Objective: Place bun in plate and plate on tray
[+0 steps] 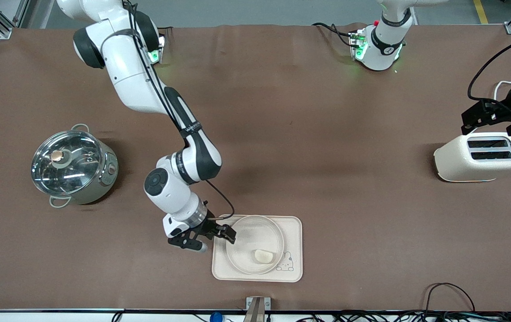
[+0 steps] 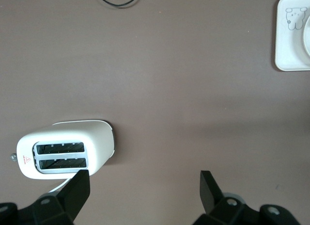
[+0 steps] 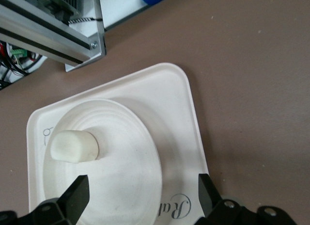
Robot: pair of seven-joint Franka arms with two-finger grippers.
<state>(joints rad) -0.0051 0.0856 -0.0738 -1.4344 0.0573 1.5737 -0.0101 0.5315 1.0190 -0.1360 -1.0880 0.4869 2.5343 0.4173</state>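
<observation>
The cream tray (image 1: 293, 232) with a rabbit drawing lies near the table's front edge. The round plate (image 1: 251, 232) sits on it, and the small white bun (image 1: 263, 256) lies in the plate. My right gripper (image 1: 210, 238) is open and empty, low over the tray's edge toward the right arm's end. In the right wrist view the gripper (image 3: 143, 186) spans the plate's rim (image 3: 121, 152) and the tray's "Rabbit" script (image 3: 179, 113), with the bun (image 3: 74, 146) apart from the fingers. My left gripper (image 1: 483, 118) waits open and empty over the toaster.
A steel pot with a glass lid (image 1: 73, 166) stands toward the right arm's end. A white toaster (image 1: 481, 156) stands toward the left arm's end, and it also shows in the left wrist view (image 2: 63, 150). Cables lie along the front edge.
</observation>
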